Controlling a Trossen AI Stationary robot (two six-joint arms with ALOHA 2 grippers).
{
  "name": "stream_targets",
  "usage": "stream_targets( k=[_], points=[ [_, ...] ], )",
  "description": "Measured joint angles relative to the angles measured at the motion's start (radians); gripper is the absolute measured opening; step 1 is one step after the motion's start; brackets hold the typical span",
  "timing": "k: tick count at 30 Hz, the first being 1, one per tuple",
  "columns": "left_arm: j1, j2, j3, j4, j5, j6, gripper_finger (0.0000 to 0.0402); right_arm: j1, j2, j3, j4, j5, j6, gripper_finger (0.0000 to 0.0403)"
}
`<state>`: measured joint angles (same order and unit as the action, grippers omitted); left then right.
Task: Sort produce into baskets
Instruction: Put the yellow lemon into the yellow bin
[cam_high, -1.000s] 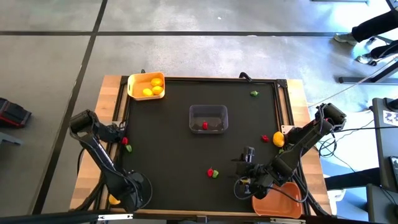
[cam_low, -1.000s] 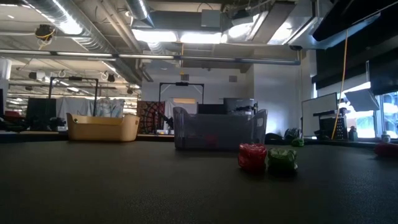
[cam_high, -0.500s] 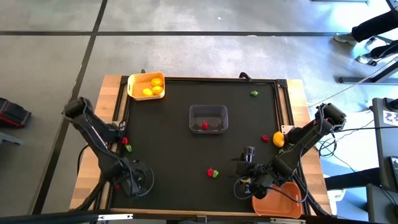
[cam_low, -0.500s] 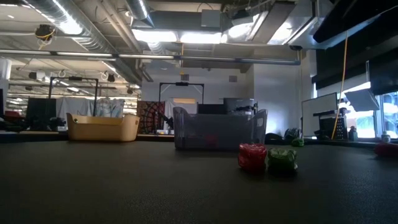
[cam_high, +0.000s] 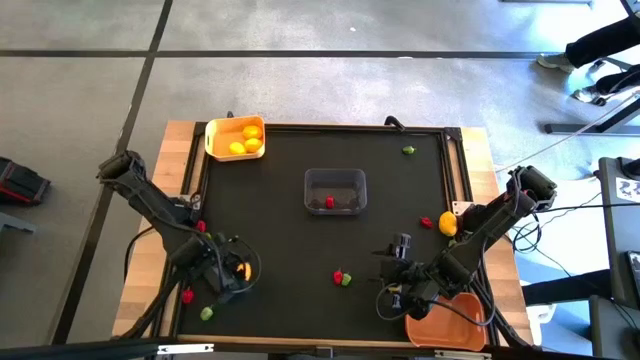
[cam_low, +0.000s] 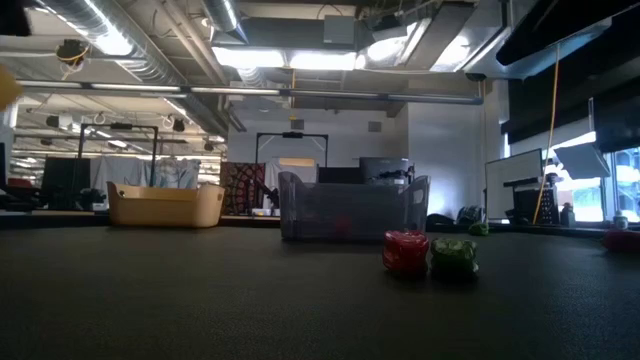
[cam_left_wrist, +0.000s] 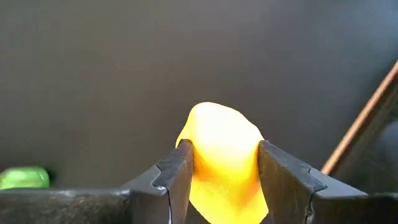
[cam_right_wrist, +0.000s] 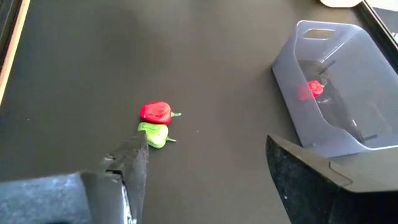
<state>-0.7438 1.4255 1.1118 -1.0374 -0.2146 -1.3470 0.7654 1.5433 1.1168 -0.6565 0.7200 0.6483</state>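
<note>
My left gripper (cam_high: 240, 270) is over the near left of the black mat, shut on a yellow lemon (cam_left_wrist: 221, 158). A red piece (cam_high: 187, 296) and a green piece (cam_high: 207, 313) lie on the mat near it. My right gripper (cam_high: 400, 245) is open and empty at the near right, beside the orange basket (cam_high: 447, 330). A red piece (cam_right_wrist: 155, 112) and a green piece (cam_right_wrist: 155, 134) lie side by side ahead of it. The yellow basket (cam_high: 235, 137) holds lemons. The clear basket (cam_high: 335, 190) holds a red piece (cam_right_wrist: 311, 90). My left gripper pinches the lemon's two opposite sides (cam_left_wrist: 189, 155) between its two fingers. The lemon's end sticks out past the fingertips (cam_left_wrist: 177, 165). The lemon is clear of the mat.
A lemon (cam_high: 447, 226) and a red piece (cam_high: 427, 222) lie at the mat's right edge. A green piece (cam_high: 408, 150) lies at the far right, and a red piece (cam_high: 201, 227) at the left edge. The mat's middle near part holds the red and green pieces that lie side by side.
My left gripper has gone from the near left corner toward the table's far and right with the lemon. The red and green pieces at the near left now show where the arm stood over them.
</note>
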Motion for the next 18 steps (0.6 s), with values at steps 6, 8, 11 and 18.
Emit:
stream_targets(
  k=[6,8,11,18],
  points=[
    [0.086,-0.004,0.0,0.001,-0.043,0.145,0.0156,0.0,0.0,0.0,0.001,0.021,0.001,0.0264],
    [0.118,-0.004,0.0,0.001,-0.045,0.189,0.0156,0.0,0.0,0.0,0.001,0.021,0.002,0.0264],
    [0.168,-0.004,0.0,0.001,-0.045,0.259,0.0156,0.0,0.0,0.0,0.001,0.021,0.011,0.0264],
    [0.281,-0.006,0.0,0.0,-0.076,0.422,0.0156,0.0,0.0,0.0,0.002,0.04,0.021,0.0264]
  ],
)
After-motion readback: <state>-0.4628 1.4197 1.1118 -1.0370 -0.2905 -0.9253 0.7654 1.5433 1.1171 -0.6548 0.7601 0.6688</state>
